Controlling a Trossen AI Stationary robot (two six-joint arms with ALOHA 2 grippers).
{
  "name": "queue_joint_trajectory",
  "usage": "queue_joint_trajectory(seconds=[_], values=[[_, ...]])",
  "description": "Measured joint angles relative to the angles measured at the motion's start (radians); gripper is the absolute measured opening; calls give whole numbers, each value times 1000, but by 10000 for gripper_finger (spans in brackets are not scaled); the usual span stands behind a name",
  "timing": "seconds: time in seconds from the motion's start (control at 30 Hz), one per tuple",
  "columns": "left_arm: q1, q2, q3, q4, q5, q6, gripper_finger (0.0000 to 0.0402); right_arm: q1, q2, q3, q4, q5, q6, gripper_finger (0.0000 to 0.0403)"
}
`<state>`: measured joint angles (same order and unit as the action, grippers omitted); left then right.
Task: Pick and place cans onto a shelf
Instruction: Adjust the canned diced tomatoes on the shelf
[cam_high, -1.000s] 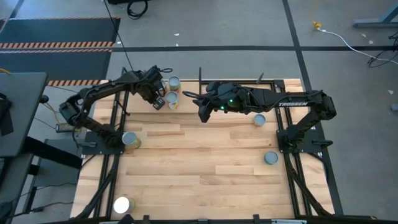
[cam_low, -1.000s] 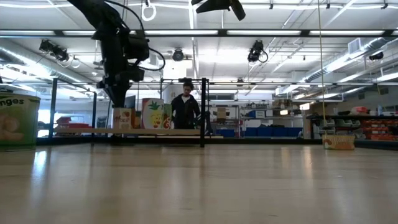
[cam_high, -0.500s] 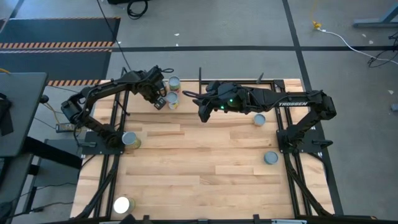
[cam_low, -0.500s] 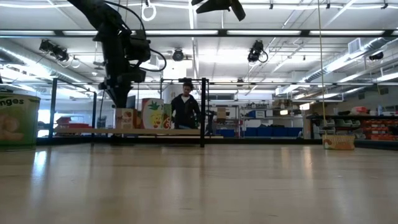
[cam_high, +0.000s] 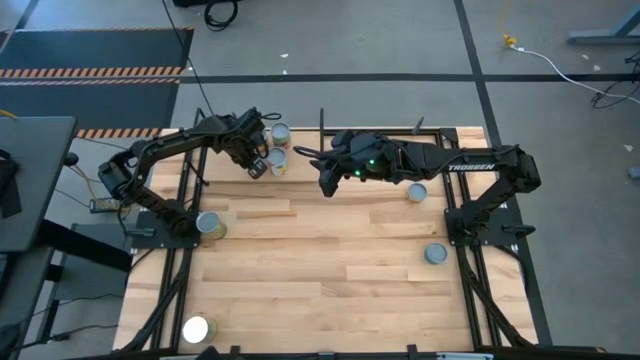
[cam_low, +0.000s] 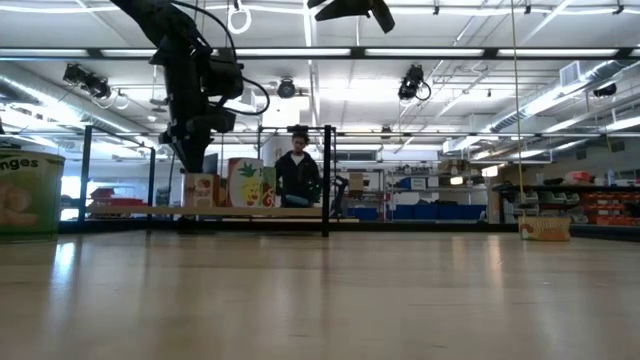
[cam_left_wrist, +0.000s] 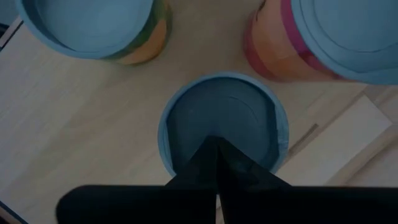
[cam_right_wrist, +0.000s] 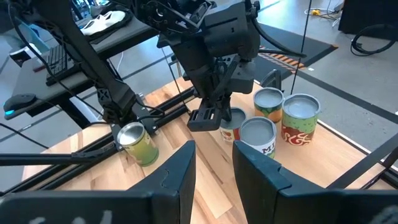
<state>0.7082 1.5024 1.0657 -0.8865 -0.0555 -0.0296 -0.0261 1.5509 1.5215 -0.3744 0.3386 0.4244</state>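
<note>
Left wrist view: left gripper (cam_left_wrist: 216, 163), jaws pressed together, right above small round blue-grey-lidded tin can (cam_left_wrist: 222, 121).

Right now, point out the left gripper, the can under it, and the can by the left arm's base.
left gripper (cam_right_wrist: 211, 118), right wrist view, fingertips.
can under it (cam_left_wrist: 222, 121), left wrist view, lid.
can by the base (cam_high: 208, 223), high view, lid.
</note>
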Motion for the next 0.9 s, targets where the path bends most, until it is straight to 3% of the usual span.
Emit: queue_joint_trajectory(seconds=[0.37, 0.9], values=[[2, 1, -2, 66, -31, 14, 3, 13, 0, 0, 0, -2, -1, 113], [0, 0, -2, 25, -34, -13, 4, 24, 0, 0, -1, -15, -1, 113]])
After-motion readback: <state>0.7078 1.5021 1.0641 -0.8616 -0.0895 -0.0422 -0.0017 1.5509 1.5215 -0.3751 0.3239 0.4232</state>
